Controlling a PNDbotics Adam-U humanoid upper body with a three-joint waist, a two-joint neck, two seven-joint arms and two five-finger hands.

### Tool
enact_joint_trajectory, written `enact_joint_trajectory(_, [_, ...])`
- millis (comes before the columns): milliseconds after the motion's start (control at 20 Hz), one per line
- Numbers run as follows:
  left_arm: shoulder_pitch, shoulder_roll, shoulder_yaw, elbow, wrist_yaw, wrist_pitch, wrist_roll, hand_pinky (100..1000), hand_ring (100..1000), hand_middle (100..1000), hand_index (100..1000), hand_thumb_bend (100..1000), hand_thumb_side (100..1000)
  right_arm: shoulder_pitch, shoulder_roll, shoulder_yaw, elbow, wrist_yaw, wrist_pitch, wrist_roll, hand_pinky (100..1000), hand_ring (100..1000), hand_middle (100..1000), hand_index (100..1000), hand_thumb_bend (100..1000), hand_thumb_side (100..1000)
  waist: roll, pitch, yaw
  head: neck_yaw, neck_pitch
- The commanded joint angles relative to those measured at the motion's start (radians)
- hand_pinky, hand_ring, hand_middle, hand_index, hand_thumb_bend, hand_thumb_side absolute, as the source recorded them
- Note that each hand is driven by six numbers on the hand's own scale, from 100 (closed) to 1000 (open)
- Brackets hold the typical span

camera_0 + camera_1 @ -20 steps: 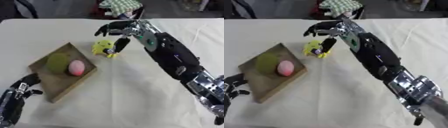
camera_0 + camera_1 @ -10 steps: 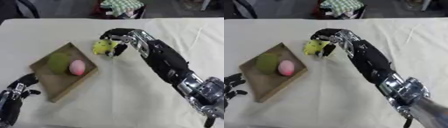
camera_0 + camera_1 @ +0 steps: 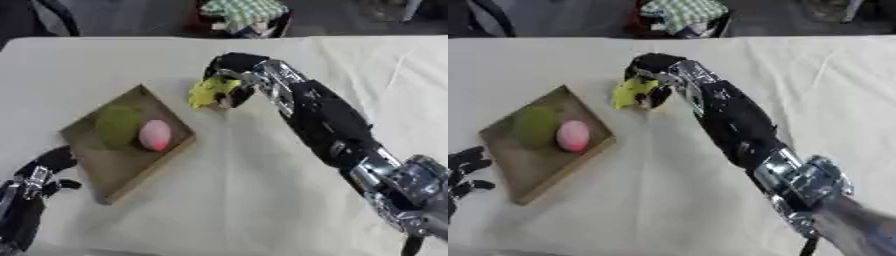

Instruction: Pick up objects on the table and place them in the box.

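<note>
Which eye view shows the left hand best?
The left eye view: the left hand shows with part of its forearm at the lower left, beside the box. The right eye view catches only dark fingers at its left edge.

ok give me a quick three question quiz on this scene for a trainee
1. True or false: the right hand has its fingers curled round the yellow toy.
2. Which items already lie in the box?
A. a green ball and a pink ball
B. only a yellow toy
C. nothing
3. Fill in: the left hand shows near the lower ____ corner.

Key: 1 true; 2 A; 3 left
</note>
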Motion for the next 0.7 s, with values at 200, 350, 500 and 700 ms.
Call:
enact_joint_trajectory(200, [-0.006, 0.012, -0.002, -0.017, 0.003, 0.001, -0.005, 591, 816, 838, 722, 100, 740, -0.070, -0.020, 0.015, -0.113, -0.111, -0.002, -0.012, 611, 558, 398, 560, 100, 123, -0.001, -0.018, 0.010, -0.007, -0.008])
enact_joint_trajectory(350, [-0.006, 0.010, -0.007, -0.015, 0.003, 0.002, -0.010, 591, 817, 838, 722, 100, 741, -0.078, -0.002, 0.039, -0.133, -0.164, -0.006, 0.028, 620, 575, 415, 578, 100, 136, -0.002, -0.019, 0.017, -0.012, -0.008])
enact_joint_trajectory(500, [-0.006, 0.009, -0.012, -0.012, 0.002, 0.002, -0.016, 592, 817, 838, 722, 100, 741, -0.078, 0.027, 0.064, -0.139, -0.210, -0.013, 0.077, 630, 594, 435, 597, 100, 153, -0.002, -0.020, 0.025, -0.019, -0.008])
enact_joint_trajectory(700, [-0.005, 0.007, -0.014, -0.008, 0.002, 0.002, -0.019, 592, 817, 838, 722, 100, 740, -0.072, 0.059, 0.082, -0.148, -0.237, -0.025, 0.141, 636, 609, 456, 620, 100, 167, -0.002, -0.020, 0.030, -0.023, -0.007])
